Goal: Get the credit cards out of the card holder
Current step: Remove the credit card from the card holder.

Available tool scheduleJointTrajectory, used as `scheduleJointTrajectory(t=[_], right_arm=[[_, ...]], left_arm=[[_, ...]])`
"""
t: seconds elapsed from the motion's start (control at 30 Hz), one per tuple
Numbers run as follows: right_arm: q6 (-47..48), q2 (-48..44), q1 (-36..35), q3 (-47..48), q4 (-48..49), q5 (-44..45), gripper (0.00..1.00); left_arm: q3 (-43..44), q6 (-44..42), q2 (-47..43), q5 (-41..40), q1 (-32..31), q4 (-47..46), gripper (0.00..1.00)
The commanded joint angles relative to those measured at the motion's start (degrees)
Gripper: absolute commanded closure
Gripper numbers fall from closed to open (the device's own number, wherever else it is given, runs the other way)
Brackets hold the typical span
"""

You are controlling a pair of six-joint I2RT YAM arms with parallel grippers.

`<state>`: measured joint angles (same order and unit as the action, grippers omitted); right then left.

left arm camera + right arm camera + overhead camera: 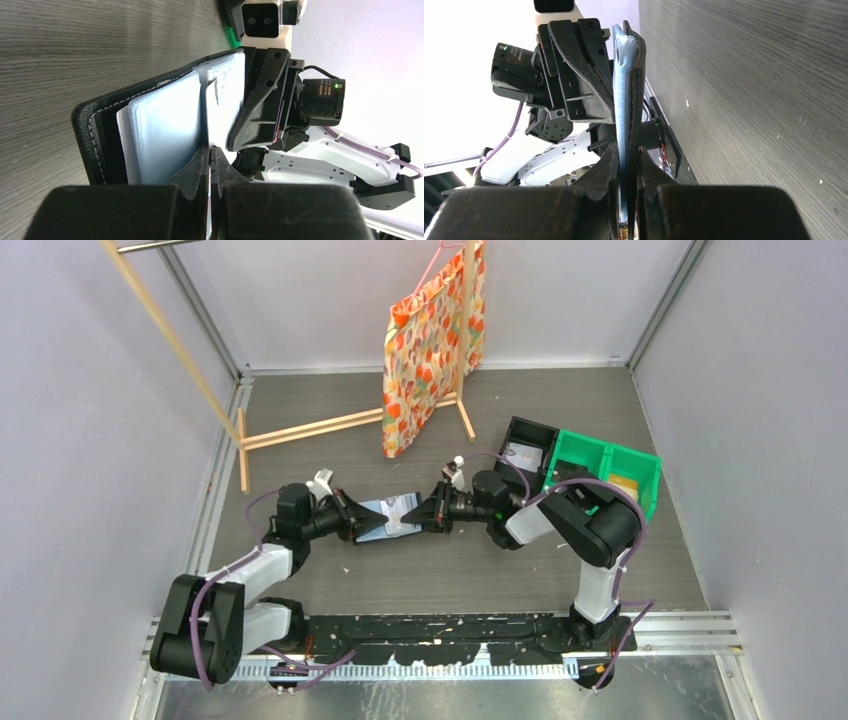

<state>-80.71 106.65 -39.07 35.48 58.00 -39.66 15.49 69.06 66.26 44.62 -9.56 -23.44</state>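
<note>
We look down from high above and behind the left arm (245, 575) and right arm (600, 540), their bases along the bottom edge, taking in the whole table (560, 570) from afar. Our left wrist view sits just behind the left gripper (210, 150), rolled sideways so the tabletop fills the left, facing the right arm at close range. Our right wrist view, behind the right gripper (628, 148), faces the left arm, tabletop at right. All three views share the card holder (378, 520).
</note>
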Motion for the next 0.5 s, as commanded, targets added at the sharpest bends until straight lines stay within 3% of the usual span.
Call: scheduleJointTrajectory(t=[0.0,0.3,0.4,0.47], right_arm=[[-1.1,-0.8,0.6,-1.5,5.3,2.2,0.95],[-2.4,0.8,0.9,-2.5,10.3,1.7,0.79],[-2.3,1.1,1.0,-2.8,11.5,1.8,0.67],[-2.3,1.0,1.0,-2.9,11.6,1.8,0.67]], left_arm=[[0.5,-0.1,-2.4,0.0,1.4,1.8,0.99],[1.7,1.7,-1.1,1.9,1.6,3.0,1.00],[2.5,1.5,-1.5,2.5,1.6,4.4,1.00],[2.8,1.1,-1.8,2.9,1.7,5.4,0.99]])
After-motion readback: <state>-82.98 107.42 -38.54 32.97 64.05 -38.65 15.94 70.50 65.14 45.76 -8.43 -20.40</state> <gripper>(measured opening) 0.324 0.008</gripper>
